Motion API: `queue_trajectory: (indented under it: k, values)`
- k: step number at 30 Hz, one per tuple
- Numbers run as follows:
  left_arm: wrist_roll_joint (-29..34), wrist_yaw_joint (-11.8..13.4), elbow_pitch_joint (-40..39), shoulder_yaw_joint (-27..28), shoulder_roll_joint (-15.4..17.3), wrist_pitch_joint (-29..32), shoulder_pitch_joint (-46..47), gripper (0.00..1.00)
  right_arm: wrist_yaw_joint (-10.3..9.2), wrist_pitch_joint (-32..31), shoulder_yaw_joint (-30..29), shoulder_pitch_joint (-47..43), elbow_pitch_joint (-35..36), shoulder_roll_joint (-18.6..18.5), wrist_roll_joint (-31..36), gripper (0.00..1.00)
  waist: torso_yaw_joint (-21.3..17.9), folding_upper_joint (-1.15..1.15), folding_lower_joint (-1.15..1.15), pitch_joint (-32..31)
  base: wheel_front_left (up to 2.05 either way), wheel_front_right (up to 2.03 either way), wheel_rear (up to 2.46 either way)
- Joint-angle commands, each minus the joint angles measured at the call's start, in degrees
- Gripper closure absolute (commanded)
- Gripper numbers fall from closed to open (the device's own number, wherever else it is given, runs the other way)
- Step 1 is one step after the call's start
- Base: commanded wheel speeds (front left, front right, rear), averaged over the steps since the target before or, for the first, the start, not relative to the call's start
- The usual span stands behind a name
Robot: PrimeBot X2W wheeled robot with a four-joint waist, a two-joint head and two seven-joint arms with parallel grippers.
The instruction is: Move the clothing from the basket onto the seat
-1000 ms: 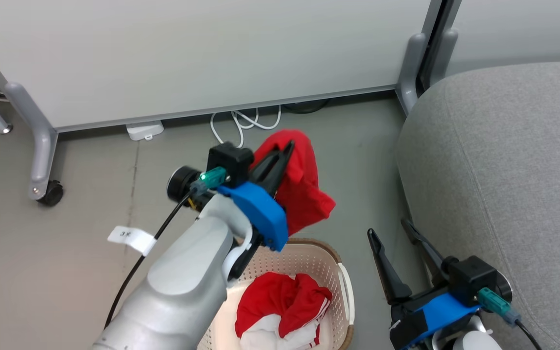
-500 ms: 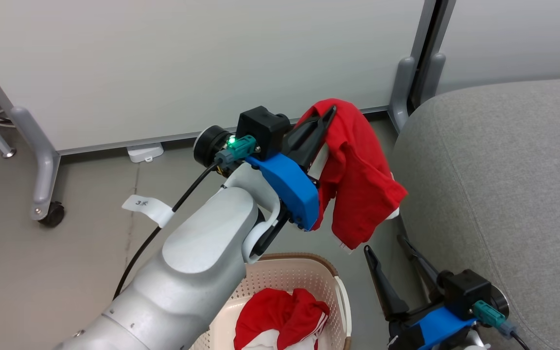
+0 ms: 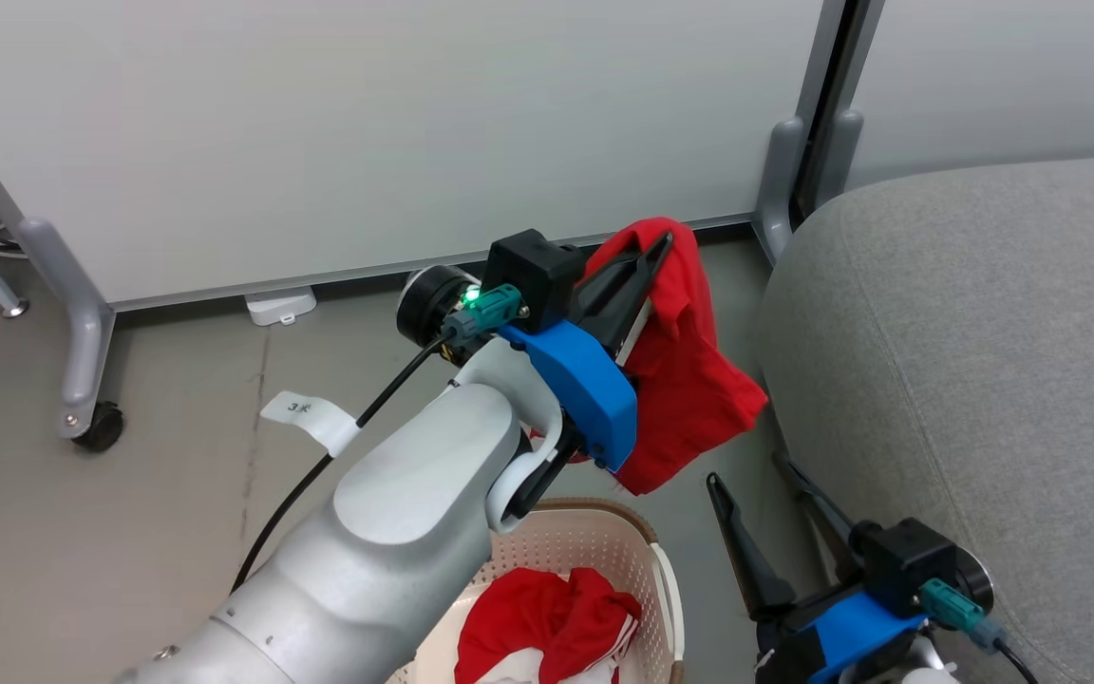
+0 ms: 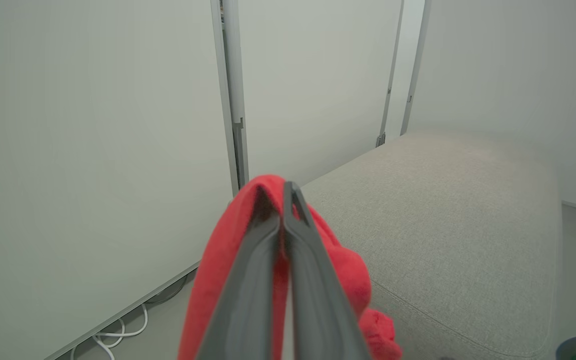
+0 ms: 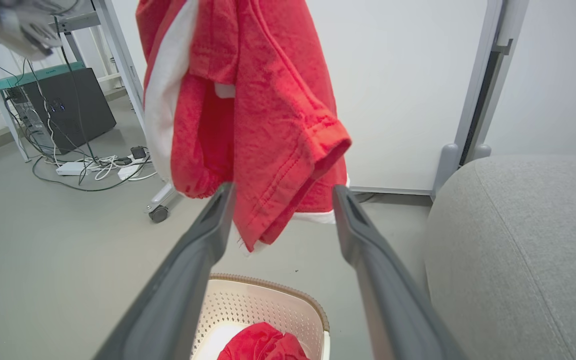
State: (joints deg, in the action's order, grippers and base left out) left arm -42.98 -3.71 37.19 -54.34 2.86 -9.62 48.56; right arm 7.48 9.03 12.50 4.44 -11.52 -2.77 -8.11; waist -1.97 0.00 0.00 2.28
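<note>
Clothing, pinched by left fingers, has swung toward seat; right fingers wide.

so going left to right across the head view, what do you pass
partition's wheeled leg → white box on the floor → paper tag on the cable → left gripper, shut on the red garment → seat

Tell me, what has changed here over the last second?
The left hand, shut on a red garment, has carried it away from the basket toward the seat. Nothing was grabbed or released. The right hand stays open and low beside the seat, and the other red clothes still lie in the basket.
</note>
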Motion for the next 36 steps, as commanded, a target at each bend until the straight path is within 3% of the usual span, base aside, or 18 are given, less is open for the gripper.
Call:
queue_trajectory:
  k: [1,15,24,36]
  values:
    - [-0.42,0.13,0.47,-0.21,0.06,-0.28,0.99,1.0,0.03,-0.33,0.27,1.12,0.39,-0.19,0.17,0.0,-0.07,0.0,0.0,0.1,0.0,0.0,0.0]
    - [-2.91,0.21,1.56,-3.21,0.05,-0.7,1.53,1.0,0.03,-4.48,-1.15,8.08,-0.75,-0.2,1.43,0.0,0.71,0.0,0.0,0.98,0.0,0.0,0.0]
    - [-4.42,0.18,1.08,-5.26,0.05,-0.84,2.41,1.0,0.03,-8.38,0.1,13.98,-8.03,-0.2,2.02,0.0,1.34,0.0,0.0,1.37,0.0,0.0,0.0]
    - [-6.09,0.21,0.43,-7.51,0.05,-1.08,3.63,1.0,0.03,-7.41,5.53,22.02,-17.53,-0.19,0.6,0.0,2.1,0.0,0.0,2.37,0.0,0.0,0.0]
